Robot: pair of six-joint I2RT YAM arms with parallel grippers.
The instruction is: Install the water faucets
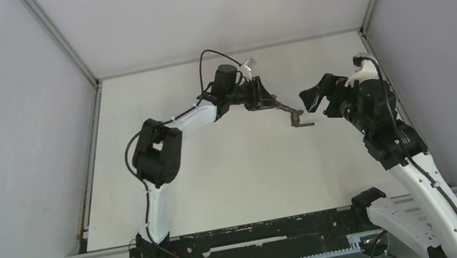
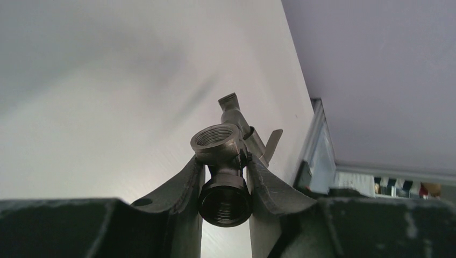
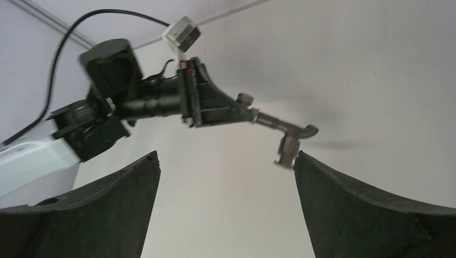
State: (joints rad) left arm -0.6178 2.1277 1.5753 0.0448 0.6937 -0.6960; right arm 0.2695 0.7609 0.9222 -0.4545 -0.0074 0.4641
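Water faucet (image 1: 294,117): apparently joined, clamped in left tool (image 1: 272,101), raised over desk (image 1: 234,177). Right tool (image 1: 321,104): wide, empty, just right of it. Judged step: setting the faucet down; next left tool opens and leaves it on the desk.

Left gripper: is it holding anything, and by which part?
Left gripper pinches the faucet by its threaded fitting end; spout sticks out ahead. Right gripper open, empty.

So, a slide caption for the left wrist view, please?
Left tool grips a grey metal tap above the pale table.
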